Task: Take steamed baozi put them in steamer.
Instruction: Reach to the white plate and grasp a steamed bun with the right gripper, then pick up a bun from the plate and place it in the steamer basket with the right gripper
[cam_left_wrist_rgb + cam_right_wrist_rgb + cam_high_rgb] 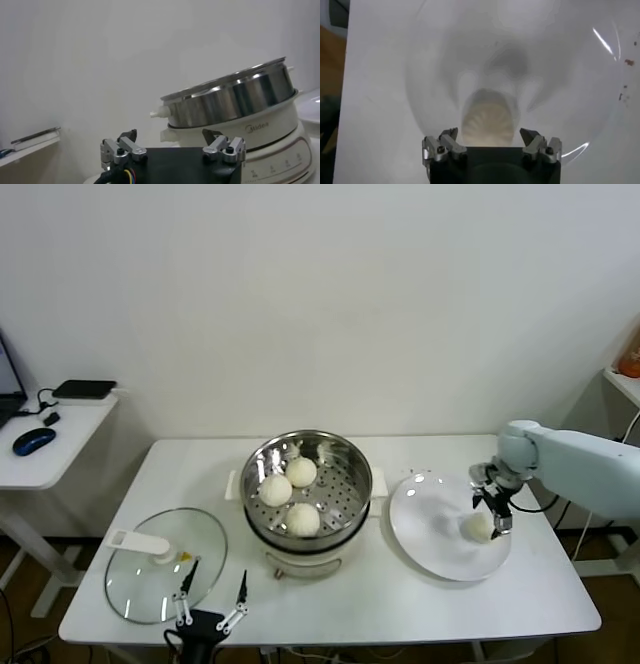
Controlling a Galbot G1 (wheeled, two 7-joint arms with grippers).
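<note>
The steel steamer point(342, 456) stands on its white cooker base at the table's middle and holds three creamy-white baozi point(302, 472). It also shows in the left wrist view point(235, 97). A fourth baozi point(478, 527) lies on the white plate point(430, 534) at the right. My right gripper point(494, 508) hangs open just above this baozi, one finger on each side. In the right wrist view the baozi point(488, 122) sits between the open fingers of the right gripper point(490, 136). My left gripper point(213, 584) is open and empty at the table's front edge, left of the steamer.
A round glass lid point(145, 569) with a white handle lies at the front left, right beside the left gripper. A side desk with a mouse point(32, 441) stands off to the left. A cable runs behind the right arm.
</note>
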